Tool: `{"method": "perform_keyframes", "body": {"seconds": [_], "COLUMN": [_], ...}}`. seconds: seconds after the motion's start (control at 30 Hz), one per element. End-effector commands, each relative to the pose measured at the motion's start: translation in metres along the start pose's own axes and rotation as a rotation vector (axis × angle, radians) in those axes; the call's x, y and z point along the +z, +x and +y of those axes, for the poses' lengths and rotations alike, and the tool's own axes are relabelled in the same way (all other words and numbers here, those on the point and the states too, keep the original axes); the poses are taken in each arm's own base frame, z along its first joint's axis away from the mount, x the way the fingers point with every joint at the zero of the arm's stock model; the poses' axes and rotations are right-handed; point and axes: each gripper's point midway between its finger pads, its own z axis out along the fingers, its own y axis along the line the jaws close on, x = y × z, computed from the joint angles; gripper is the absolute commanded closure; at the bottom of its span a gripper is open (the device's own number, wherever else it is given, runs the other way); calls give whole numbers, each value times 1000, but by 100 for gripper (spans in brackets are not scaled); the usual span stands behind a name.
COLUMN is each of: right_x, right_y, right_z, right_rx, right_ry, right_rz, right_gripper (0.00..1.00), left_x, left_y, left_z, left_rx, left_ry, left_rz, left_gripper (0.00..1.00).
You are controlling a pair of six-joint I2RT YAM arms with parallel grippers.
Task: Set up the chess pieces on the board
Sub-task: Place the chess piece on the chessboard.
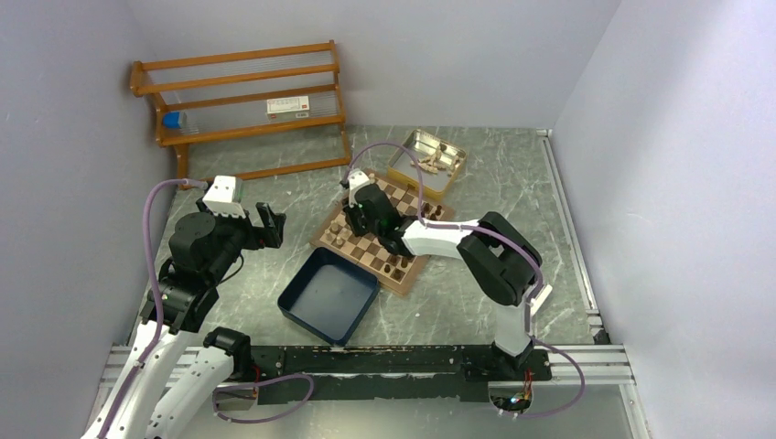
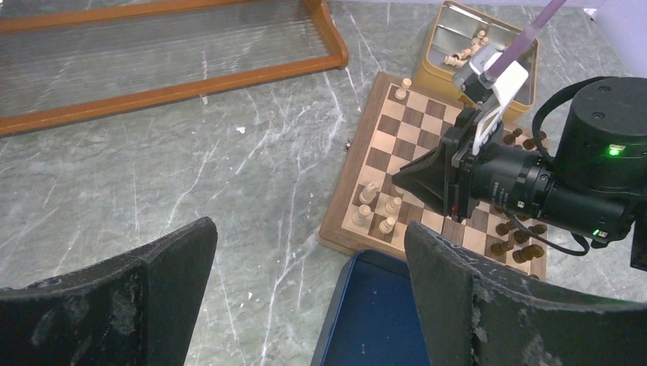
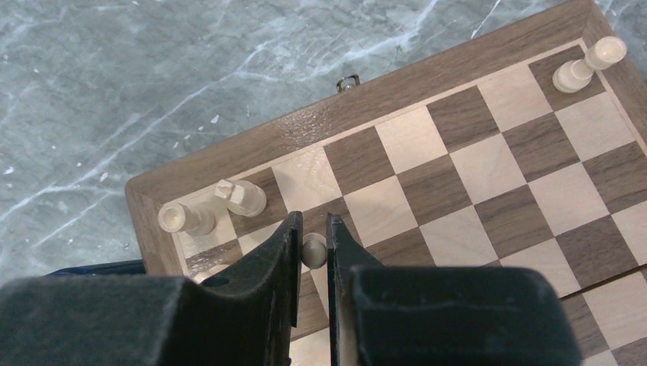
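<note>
The board (image 1: 371, 249) lies mid-table, turned at an angle. My right gripper (image 3: 313, 225) is shut on the round head of a light pawn (image 3: 313, 249), low over a square near the board's left corner. Four light chess pieces (image 3: 244, 197) stand in that corner just beyond the fingers, and another (image 3: 587, 65) stands at the far corner. Several dark pieces (image 2: 519, 244) stand along the board's near right edge. My left gripper (image 2: 309, 229) hangs open and empty above the marble, left of the board.
A navy blue tray (image 1: 328, 294) sits against the board's near corner. A metal tin (image 1: 425, 160) holding several light pieces stands behind the board. A wooden rack (image 1: 242, 101) stands at the back left.
</note>
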Motion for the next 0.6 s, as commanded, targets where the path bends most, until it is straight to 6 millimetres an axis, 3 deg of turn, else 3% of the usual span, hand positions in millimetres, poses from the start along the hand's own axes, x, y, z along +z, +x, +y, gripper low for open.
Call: {"method": "perform_keyframes", "body": {"seconds": [0.0, 0.57], "right_x": [7, 15], "right_y": [7, 14], "right_z": [0, -2], "right_rx": [-19, -42], "right_ry": [17, 46], "right_rz": [-1, 21], "right_gripper": [86, 85], "left_x": [0, -1], "left_y": [-4, -5], "left_z": [0, 0], "left_rx": [-4, -5], "left_ry": [4, 5], "left_rz": [-19, -22], "left_gripper": [3, 3]}}
